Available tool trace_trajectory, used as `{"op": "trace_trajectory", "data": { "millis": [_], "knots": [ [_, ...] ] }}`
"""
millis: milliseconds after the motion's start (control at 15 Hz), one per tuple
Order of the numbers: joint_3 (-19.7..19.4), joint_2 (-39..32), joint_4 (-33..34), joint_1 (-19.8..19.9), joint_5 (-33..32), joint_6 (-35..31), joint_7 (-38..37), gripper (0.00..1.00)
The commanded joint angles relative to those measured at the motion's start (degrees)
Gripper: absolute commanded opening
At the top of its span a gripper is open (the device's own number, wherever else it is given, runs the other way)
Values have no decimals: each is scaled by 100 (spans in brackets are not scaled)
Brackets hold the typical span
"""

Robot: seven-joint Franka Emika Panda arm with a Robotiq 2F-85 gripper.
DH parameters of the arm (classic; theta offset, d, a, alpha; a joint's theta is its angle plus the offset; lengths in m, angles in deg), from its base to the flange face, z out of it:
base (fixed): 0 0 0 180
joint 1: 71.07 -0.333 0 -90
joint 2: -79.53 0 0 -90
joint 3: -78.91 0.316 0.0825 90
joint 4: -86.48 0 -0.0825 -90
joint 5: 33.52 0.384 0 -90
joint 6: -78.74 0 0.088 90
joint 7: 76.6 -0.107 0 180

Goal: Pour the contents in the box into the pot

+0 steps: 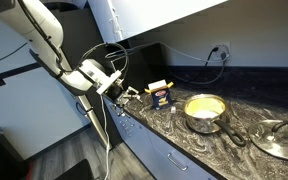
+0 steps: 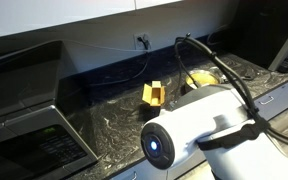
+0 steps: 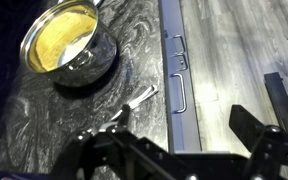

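Observation:
The box (image 1: pixel 160 94) is a small blue carton with yellow flaps, upright on the dark marble counter; it also shows in an exterior view (image 2: pixel 154 94). The pot (image 1: pixel 205 112), shiny steel with a yellowish inside and a dark handle, stands just beside it. In an exterior view the pot (image 2: pixel 198 78) is partly hidden behind my arm. In the wrist view the pot (image 3: pixel 64 45) is at the upper left and an edge of the box shows at the lower left corner. My gripper (image 1: pixel 125 92) hovers over the counter's edge, a short way from the box, open and empty; its jaws (image 3: pixel 184 150) spread wide.
A glass lid (image 1: pixel 280 140) lies on the counter past the pot. A black appliance (image 2: pixel 24 110) stands at the back. A small pale utensil (image 3: pixel 139 99) lies near the counter edge, above drawer handles (image 3: pixel 180 80). Cables hang along the wall (image 1: pixel 199 62).

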Motion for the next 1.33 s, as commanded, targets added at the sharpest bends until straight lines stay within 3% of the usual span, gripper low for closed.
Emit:
{"op": "trace_trajectory", "data": {
  "millis": [0,1067,1133,1267],
  "knots": [
    [88,-282,244,-29,-745,-131,604,100],
    [82,-857,157,66,-4298,-1754,2902,100],
    [122,-854,169,47,-3997,-1518,2610,100],
    [114,-907,175,45,-4170,-1592,2751,100]
  ]
}}
